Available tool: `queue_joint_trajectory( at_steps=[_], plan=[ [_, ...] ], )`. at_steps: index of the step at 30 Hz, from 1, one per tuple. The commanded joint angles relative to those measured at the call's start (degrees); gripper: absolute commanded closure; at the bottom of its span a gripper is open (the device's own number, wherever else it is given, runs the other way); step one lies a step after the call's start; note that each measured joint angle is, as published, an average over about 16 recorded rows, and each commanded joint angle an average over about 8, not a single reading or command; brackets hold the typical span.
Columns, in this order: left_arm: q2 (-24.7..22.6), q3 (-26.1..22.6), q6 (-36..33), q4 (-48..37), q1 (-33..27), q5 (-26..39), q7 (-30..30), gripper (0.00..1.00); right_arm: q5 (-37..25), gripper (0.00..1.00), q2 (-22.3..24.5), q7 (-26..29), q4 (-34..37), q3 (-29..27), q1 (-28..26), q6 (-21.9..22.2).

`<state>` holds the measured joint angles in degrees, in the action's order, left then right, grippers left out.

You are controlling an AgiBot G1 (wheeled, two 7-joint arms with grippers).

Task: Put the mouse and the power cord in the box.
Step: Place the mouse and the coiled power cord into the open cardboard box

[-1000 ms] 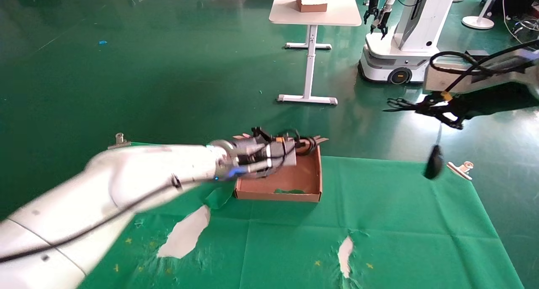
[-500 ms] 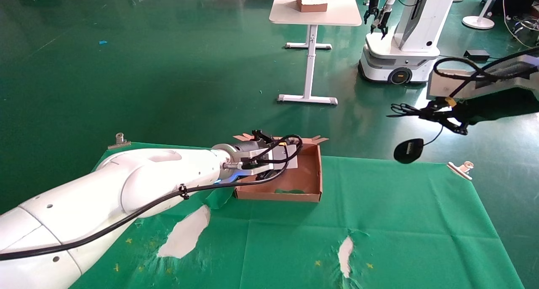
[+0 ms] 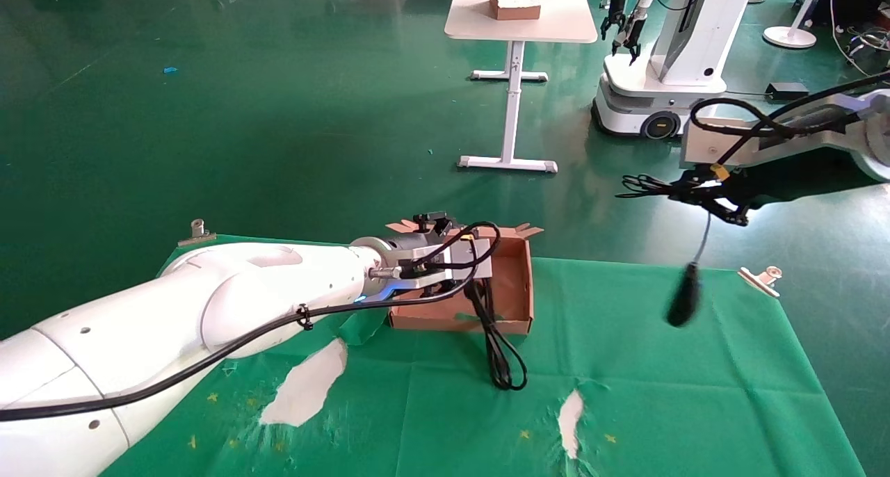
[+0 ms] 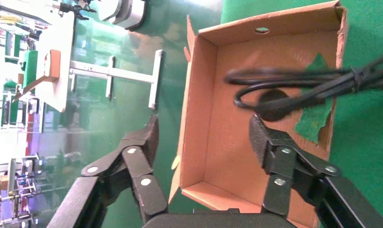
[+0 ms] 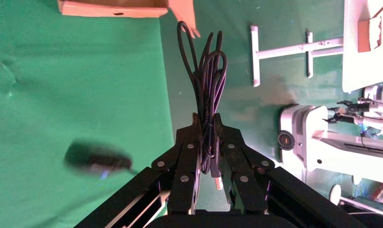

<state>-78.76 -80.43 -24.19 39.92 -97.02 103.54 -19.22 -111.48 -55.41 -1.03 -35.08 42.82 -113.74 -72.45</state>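
- The left gripper (image 4: 203, 137) hovers over the box (image 3: 511, 289), fingers spread wide with nothing between them.
- The box sits on the green cloth (image 3: 626, 393) near its far edge, jagged flaps along the far side.
- The power cord (image 3: 497, 338) hangs over the box's near wall: one end lies inside on the cardboard floor, the looped rest trails out onto the cloth in front of the box.
- The right gripper (image 5: 206, 133) is raised beyond the cloth's far right corner, its fingers clamped tight on the mouse's bundled thin cable, whose loops stick out past the fingertips.
- The mouse (image 3: 683, 295) dangles by its cable below the right gripper, in the air above the right part of the cloth, well apart from the box.
- A metal clip (image 3: 759, 278) holds the cloth's far right corner.
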Motion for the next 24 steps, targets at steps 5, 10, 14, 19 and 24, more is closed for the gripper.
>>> queue_joint_trajectory(
  at_steps=[5, 10, 14, 19, 24],
  plan=[
    [0.0, -2.0, 0.8, -0.1, -0.5, -1.4, -0.5, 0.0, 0.3, 1.0, -0.2, 0.6, -1.4, 0.0, 0.3, -0.3],
    [0.1, -2.9, 1.7, -1.5, -1.2, -2.5, -1.4, 0.0, 1.2, 1.0, -1.0, 0.5, -2.3, -0.4, 0.3, -0.5],
    [0.5, -2.9, 2.7, -6.0, -2.2, -3.2, -3.4, 0.0, 2.4, 1.0, -1.9, -0.5, -2.8, -0.9, -0.1, -0.4],
    [1.3, -3.4, 2.0, -13.4, -3.6, -2.7, -6.2, 0.0, 4.5, 1.0, -4.3, -2.5, -2.3, -1.8, -0.7, 0.1],
    [2.0, -4.4, -0.5, -16.7, -4.0, -1.6, -7.7, 0.0, 6.8, 1.0, -8.3, -5.3, 0.0, -2.8, -1.5, 1.7]
  ],
)
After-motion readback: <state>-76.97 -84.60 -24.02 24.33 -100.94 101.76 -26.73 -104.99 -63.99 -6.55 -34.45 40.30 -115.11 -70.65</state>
